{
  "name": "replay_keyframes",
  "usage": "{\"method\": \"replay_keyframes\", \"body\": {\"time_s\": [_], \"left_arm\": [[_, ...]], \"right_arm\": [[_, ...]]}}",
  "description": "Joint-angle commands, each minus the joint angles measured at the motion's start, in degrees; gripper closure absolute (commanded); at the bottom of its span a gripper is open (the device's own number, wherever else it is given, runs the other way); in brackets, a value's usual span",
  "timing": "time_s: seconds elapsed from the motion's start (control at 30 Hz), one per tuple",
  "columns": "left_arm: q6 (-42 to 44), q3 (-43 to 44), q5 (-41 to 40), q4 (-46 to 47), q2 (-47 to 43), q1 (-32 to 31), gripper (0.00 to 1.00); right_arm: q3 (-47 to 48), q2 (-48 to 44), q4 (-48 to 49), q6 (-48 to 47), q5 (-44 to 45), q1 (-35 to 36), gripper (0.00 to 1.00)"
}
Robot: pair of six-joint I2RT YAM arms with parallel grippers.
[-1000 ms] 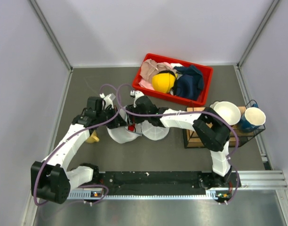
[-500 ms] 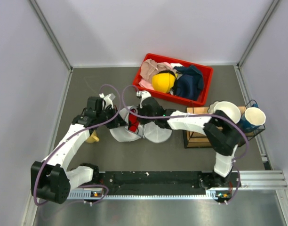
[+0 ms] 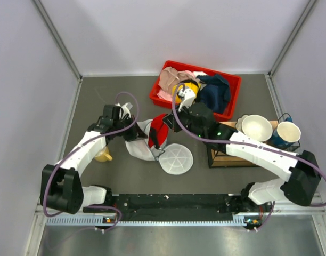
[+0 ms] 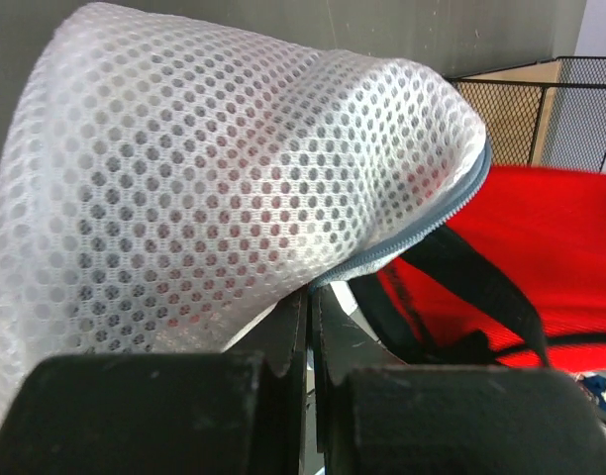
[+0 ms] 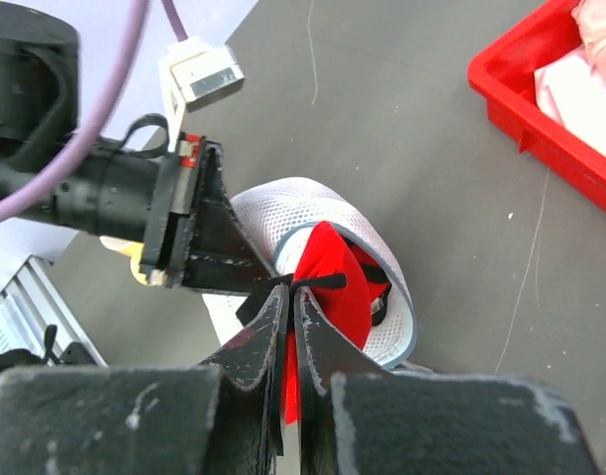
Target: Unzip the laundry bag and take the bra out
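The laundry bag [image 3: 143, 146] lies unzipped in the middle of the table, its mesh dome [image 4: 224, 168] filling the left wrist view. Its other half lies flat as a round spoked disc [image 3: 176, 158]. My left gripper [image 3: 137, 134] is shut on the bag's zipper edge [image 4: 311, 293]. The red bra [image 3: 161, 129] is lifted partly out of the bag's mouth [image 5: 335, 282]. My right gripper [image 5: 293, 287] is shut on its thin black strap, just above the bag [image 5: 387, 252]. In the top view the right gripper [image 3: 171, 124] sits at the bra's right side.
A red bin [image 3: 233, 84] at the back holds a yellow round thing [image 3: 184, 92], navy cloth [image 3: 213, 92] and beige-pink cloth [image 3: 171, 79]. A white bowl [image 3: 257, 127] and a blue cup [image 3: 287, 133] stand on a wire rack [image 3: 227, 154] at right. A yellow object [image 3: 103, 156] lies under the left arm.
My right gripper has shut on the bra strap and drawn back to the right and up, pulling the red bra out of the bag. The bag's halves have spread apart.
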Motion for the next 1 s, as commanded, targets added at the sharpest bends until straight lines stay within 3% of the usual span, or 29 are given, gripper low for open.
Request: {"method": "replay_keyframes", "body": {"time_s": [0.0, 0.23, 0.53, 0.97], "left_arm": [[-1.37, 2.9, 0.8, 3.12, 1.27, 0.23, 1.0], [-1.1, 4.13, 1.15, 2.15, 1.1, 0.14, 1.0], [-2.07, 5.98, -0.26, -0.4, 3.38, 0.14, 1.0], [-4.8, 8.0, 1.06, -1.54, 4.44, 0.05, 1.0]], "right_arm": [[2.73, -6.91, -0.99, -2.59, 3.13, -0.55, 1.0], [14.13, -7.97, -5.3, -11.3, 9.64, -1.42, 1.0], [30.21, -3.14, -6.44, -16.4, 7.53, -6.44, 1.0], [44.73, 3.97, -8.99, -19.14, 6.66, -10.21, 1.0]]}}
